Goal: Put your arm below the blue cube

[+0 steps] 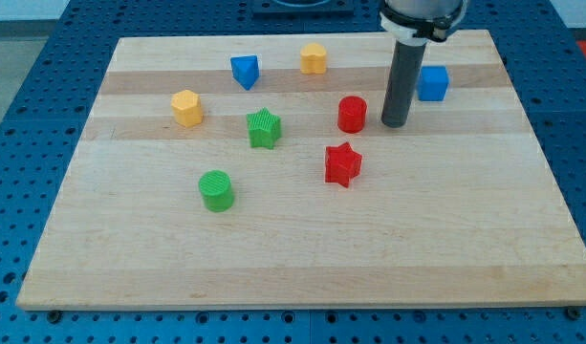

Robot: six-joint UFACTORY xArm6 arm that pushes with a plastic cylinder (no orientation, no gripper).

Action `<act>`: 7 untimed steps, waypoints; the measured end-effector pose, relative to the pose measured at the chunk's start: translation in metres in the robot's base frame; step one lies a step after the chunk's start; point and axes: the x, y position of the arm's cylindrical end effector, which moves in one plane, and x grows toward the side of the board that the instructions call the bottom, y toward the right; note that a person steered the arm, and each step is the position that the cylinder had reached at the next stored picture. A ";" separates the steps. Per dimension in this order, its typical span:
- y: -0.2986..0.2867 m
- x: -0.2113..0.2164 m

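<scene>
The blue cube (432, 83) sits near the view's top right on the wooden board (302, 248). My tip (394, 123) rests on the board below and to the left of the blue cube, a short gap apart from it. The red cylinder (352, 114) stands just left of my tip, not touching it. The rod rises from the tip to the arm at the view's top.
A blue triangular block (245, 71) and a yellow block (314, 58) lie at the top middle. A yellow hexagonal block (187, 108) is at the left. A green star (264, 128), a red star (342, 164) and a green cylinder (216, 190) lie mid-board.
</scene>
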 end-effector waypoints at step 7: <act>0.044 0.015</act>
